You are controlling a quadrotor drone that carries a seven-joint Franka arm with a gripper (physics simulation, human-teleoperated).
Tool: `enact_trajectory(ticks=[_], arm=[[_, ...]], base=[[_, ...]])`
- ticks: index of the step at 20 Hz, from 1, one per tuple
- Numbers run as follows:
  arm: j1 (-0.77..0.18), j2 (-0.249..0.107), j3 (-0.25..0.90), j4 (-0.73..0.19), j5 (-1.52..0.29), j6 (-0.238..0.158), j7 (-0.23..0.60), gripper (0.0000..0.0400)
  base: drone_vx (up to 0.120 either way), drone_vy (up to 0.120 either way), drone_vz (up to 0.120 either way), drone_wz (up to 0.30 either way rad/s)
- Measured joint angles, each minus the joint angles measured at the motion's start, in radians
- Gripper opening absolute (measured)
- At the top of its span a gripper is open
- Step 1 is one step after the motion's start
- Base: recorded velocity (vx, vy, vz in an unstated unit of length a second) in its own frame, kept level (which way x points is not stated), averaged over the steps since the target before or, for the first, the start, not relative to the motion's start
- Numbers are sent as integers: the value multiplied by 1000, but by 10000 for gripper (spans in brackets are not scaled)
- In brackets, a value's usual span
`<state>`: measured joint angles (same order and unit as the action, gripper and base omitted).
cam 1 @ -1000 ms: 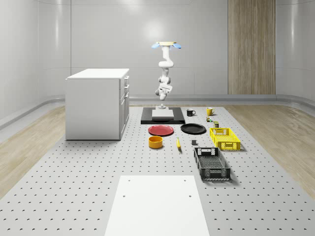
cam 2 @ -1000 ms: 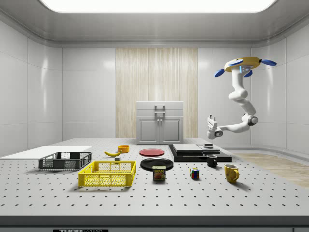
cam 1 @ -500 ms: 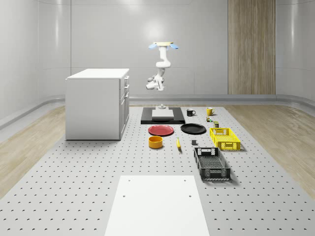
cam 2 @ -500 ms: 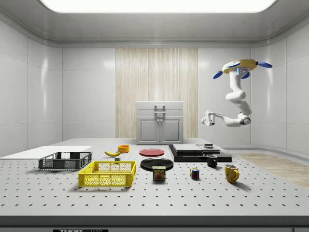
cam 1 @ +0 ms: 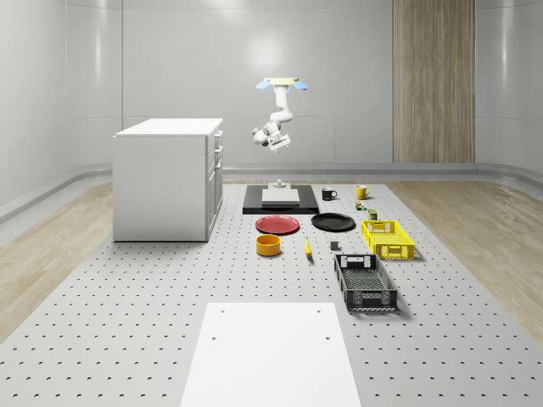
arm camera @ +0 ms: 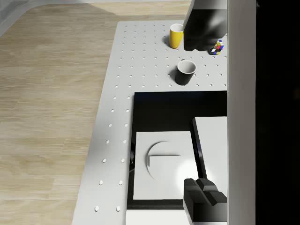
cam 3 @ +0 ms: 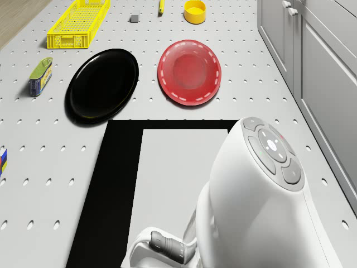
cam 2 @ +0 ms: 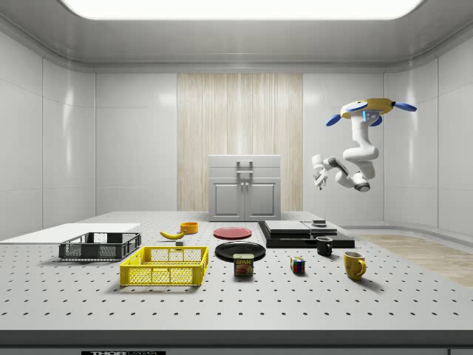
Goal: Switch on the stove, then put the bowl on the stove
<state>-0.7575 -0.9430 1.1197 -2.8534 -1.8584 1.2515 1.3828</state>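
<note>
The stove (cam 1: 280, 201) is a black slab with a white top, at the table's far end. Its round knob (arm camera: 161, 157) sits on a white panel; the same knob (cam 2: 319, 222) is a small stub in the side view. The yellow bowl (cam 1: 268, 245) stands on the table in front of the red plate (cam 1: 277, 224), and also appears as the bowl (cam 3: 195, 10). The drone (cam 1: 281, 83) hovers over the stove's far end. Its arm is folded up, and the gripper (cam 2: 318, 174) hangs high above the knob, open and empty, with fingers (arm camera: 204, 199) wide apart.
A grey cabinet (cam 1: 170, 178) stands to the whole-scene view's left of the stove. A black plate (cam 1: 333, 221), two mugs (cam 1: 329, 193), a yellow crate (cam 1: 388, 238), a black crate (cam 1: 365, 281), a banana (cam 1: 307, 247) and a white sheet (cam 1: 270, 352) lie around.
The arm has folded up, lifting the gripper from just above the stove's knob to well above it. The drone has tilted slightly and stays over the stove's far end.
</note>
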Motion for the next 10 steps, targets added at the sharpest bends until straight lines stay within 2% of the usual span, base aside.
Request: enact_trajectory(ticks=[5,10], arm=[[-154,-52,76,-34,-98,-67,101,400],[-229,-91,113,-42,-123,-86,152,400]], base=[[0,0,-120,0],[0,0,-120,0]])
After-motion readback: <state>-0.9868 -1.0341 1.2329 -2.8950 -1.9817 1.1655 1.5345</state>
